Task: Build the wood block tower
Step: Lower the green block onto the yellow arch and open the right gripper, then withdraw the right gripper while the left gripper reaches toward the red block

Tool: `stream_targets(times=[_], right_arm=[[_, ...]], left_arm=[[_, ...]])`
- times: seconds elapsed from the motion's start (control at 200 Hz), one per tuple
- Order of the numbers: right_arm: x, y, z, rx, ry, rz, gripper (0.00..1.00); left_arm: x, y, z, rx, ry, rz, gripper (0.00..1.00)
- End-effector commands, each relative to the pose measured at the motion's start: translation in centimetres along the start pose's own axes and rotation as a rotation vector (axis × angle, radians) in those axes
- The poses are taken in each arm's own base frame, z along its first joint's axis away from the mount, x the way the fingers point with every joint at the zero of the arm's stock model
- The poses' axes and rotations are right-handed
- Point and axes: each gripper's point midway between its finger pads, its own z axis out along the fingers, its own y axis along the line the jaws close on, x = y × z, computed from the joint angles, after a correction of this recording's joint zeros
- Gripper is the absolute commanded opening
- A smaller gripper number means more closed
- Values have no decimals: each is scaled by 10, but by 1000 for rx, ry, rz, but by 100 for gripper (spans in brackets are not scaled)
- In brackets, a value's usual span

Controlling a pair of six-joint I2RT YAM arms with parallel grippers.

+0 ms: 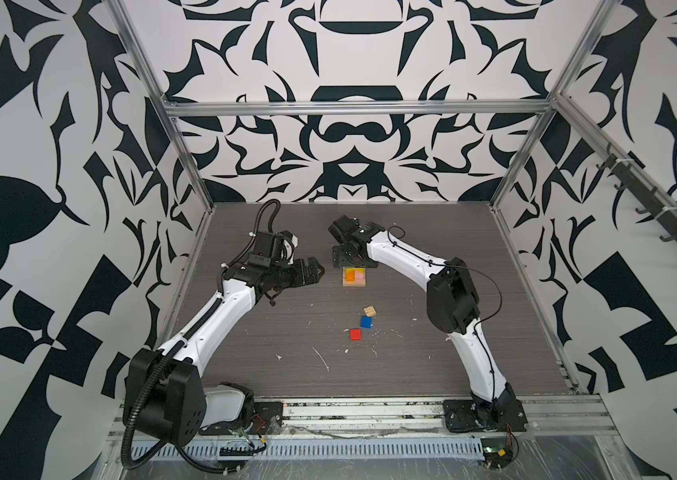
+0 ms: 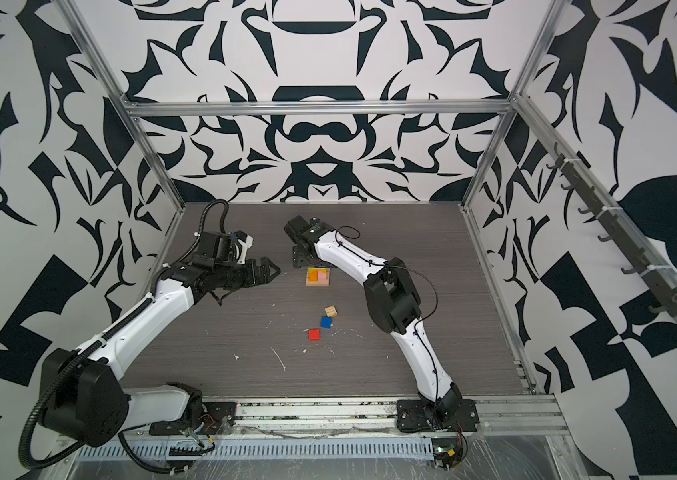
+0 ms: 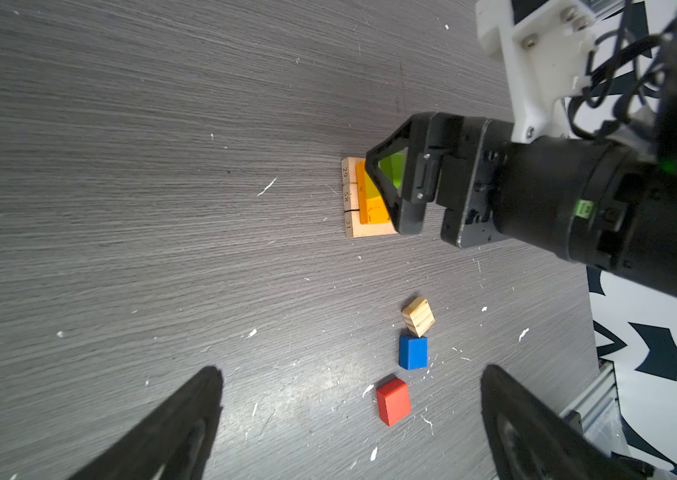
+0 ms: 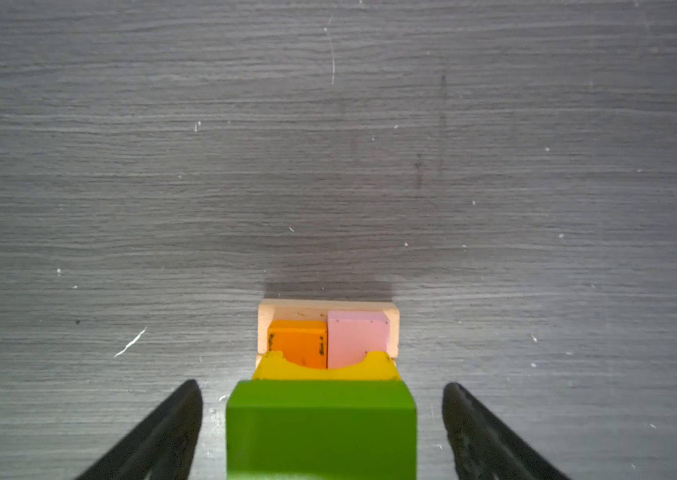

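The tower point(image 1: 354, 277) point(image 2: 318, 277) stands mid-table on tan bars point(image 4: 328, 305). An orange block point(image 4: 297, 343) and a pink block point(image 4: 357, 338) lie on the bars, with a yellow block point(image 4: 324, 370) and a green block point(image 4: 322, 428) above them. My right gripper point(image 4: 323, 384) point(image 1: 352, 262) hangs open over the tower's far side. Its fingers point(image 4: 187, 411) stand clear of the green block on both sides. To the tower's left, my left gripper point(image 1: 316, 272) point(image 3: 352, 370) is open and empty. A plain cube point(image 1: 370, 311), a blue square point(image 1: 366, 322) and a red square point(image 1: 355, 334) lie loose nearer the front.
Aluminium frame posts point(image 1: 187, 166) and patterned walls close in the dark wood-grain table point(image 1: 287, 340) at the back and sides. A metal rail point(image 1: 370, 409) with both arm bases runs along the front edge. White flecks dot the tabletop.
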Motion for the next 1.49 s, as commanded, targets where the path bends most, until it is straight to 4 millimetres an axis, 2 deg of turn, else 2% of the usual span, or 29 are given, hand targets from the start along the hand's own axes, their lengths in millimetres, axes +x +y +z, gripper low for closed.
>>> stream_targets(times=[0.0,0.33,0.585,0.735,1.06,1.195,1.425,1.49], right_arm=[[-17,2,-28,-50,-73,2,97],[-24,-1,-60,-101,-136,-23,100],[-26,-10,-95,-159,-213,-49,100],[-18,-13,-111,-217,-246,-84,99],[3,-42,-144,-308,-399,-66,96],[19,-55,-145,-298,-393,-90,95],[50,-77,-134,-273,-363,-113,94],[62,-76,-133,-306,-336,-128,95]], left_arm=[[0,-1,-4,6,5,0,99],[4,0,0,11,26,-15,100],[11,3,8,11,57,-27,100],[17,2,13,22,82,-26,99],[39,2,27,-16,127,-6,99],[49,-5,32,-36,140,22,98],[72,-17,41,-63,177,88,96],[79,-19,44,-70,191,105,95]])
